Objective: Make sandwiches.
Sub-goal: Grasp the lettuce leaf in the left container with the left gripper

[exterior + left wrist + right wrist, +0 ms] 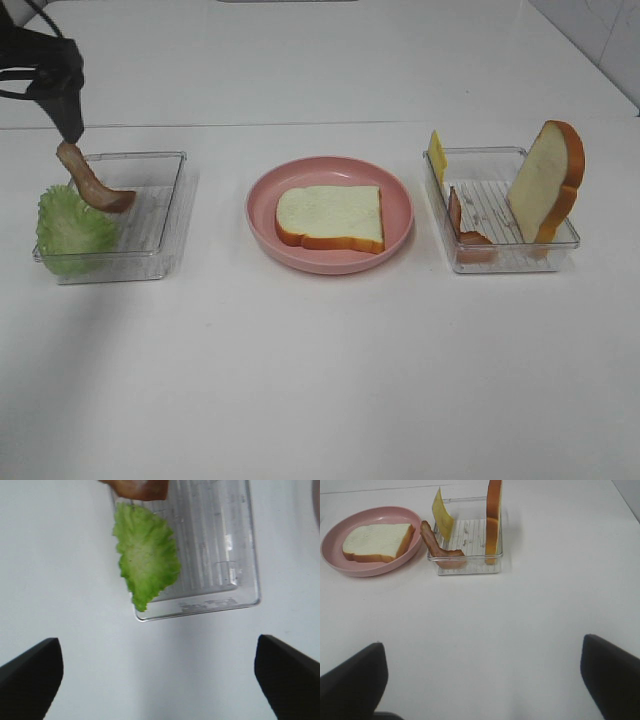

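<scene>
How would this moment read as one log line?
plate: one bread slice | left gripper: open, empty | right gripper: open, empty

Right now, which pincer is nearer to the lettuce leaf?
Left. The left pincer hangs close before the tray holding the lettuce leaf; the right pincer faces the other tray, lettuce outside its view.
</scene>
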Robot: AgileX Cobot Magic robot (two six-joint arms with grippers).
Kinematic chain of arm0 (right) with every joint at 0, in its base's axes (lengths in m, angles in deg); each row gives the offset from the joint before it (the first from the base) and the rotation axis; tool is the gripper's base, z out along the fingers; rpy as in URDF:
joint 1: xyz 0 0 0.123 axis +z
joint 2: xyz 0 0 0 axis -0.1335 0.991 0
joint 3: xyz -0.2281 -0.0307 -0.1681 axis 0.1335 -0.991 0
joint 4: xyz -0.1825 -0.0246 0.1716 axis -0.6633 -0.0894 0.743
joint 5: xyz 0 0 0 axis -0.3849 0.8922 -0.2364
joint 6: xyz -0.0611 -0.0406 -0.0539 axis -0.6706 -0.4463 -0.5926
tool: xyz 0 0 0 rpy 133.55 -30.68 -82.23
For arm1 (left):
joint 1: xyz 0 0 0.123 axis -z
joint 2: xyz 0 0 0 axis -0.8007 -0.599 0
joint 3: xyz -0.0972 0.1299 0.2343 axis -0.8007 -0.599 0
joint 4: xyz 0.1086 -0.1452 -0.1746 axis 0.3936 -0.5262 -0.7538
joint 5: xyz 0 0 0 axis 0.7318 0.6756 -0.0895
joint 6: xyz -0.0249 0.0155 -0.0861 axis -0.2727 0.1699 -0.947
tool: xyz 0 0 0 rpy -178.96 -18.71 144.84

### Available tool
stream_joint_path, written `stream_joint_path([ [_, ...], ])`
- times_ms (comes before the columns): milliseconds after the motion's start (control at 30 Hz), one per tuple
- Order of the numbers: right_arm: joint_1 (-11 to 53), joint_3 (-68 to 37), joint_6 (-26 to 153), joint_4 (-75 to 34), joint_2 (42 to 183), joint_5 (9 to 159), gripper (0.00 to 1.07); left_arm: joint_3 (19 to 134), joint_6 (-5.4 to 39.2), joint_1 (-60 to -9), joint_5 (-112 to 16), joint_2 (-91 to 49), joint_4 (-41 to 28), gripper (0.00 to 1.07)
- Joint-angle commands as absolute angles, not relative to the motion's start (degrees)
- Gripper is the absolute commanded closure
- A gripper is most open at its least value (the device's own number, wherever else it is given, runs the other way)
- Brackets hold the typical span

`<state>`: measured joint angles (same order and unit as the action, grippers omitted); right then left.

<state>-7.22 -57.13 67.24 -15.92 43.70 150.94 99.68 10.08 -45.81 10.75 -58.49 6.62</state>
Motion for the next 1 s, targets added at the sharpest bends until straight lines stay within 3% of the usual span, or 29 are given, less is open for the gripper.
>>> stream_joint_path([
  [33,-7.33,-57.19,66.78,-15.81,42.27,150.42,0.08,99.05,11.17,-47.76,16.54,-59.34,6.39,0.05],
  [633,-7.33,-57.19,66.78,-15.81,42.27,150.42,0.08,99.17,11.34,-48.79,1.99,-73.84,6.45,0.06],
  [1000,-7.33,-57.19,66.78,-15.81,42.27,150.42,0.08,100.60,11.45,-48.79,1.99,-76.71,6.11,0.06],
])
